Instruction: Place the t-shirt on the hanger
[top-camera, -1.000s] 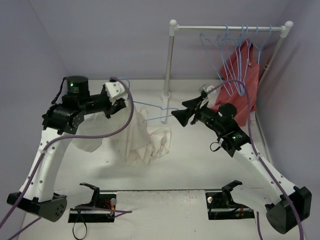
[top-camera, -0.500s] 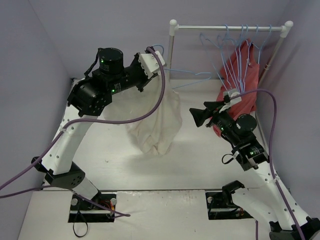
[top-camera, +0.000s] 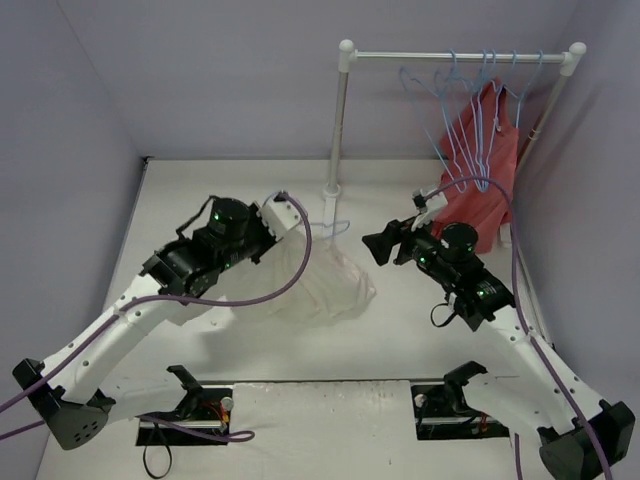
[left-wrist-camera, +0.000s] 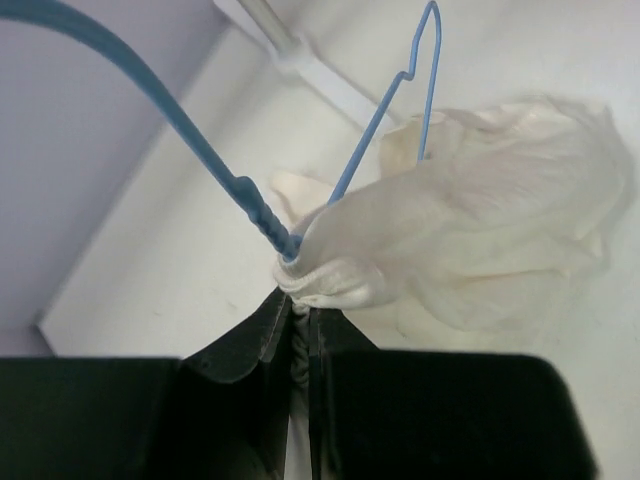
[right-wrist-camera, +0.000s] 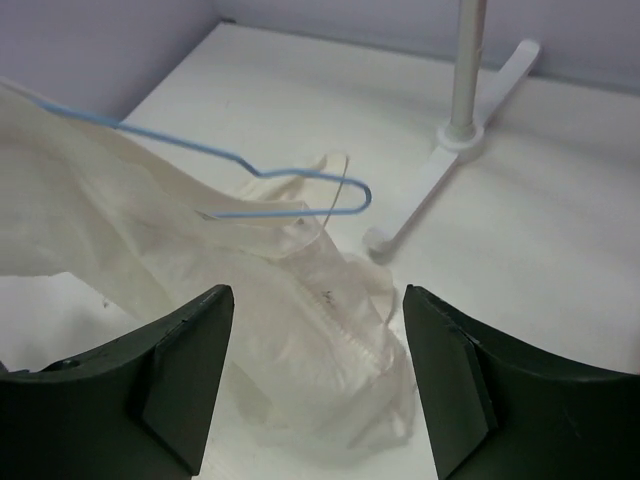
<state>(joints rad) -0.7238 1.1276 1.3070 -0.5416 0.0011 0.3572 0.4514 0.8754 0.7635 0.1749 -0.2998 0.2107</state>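
The white table (top-camera: 200, 190) fills the top view, with the clothes rack (top-camera: 340, 120) standing at its far side, upper right of centre. A red garment (top-camera: 485, 150) and spare blue hangers (top-camera: 450, 90) hang on the rack's rail. At mid-frame hangs the cream t-shirt (top-camera: 335, 290), held up by the left gripper over the table near the rack's foot, between the two arms. The hanger (top-camera: 335, 228) pokes out of the shirt's upper edge. The left wrist view shows one bent shoulder of the wire up in the open, and the twisted neck disappears into the bunched cloth. The left gripper (top-camera: 290, 215) has its jaws pinched together on that bunch of cloth, right at the neck. The right gripper (top-camera: 375, 245) sits just right of the shirt, pointing at it. Its jaws are wide apart and grip nothing, with shirt and wire framed between its fingers (right-wrist-camera: 190, 350).
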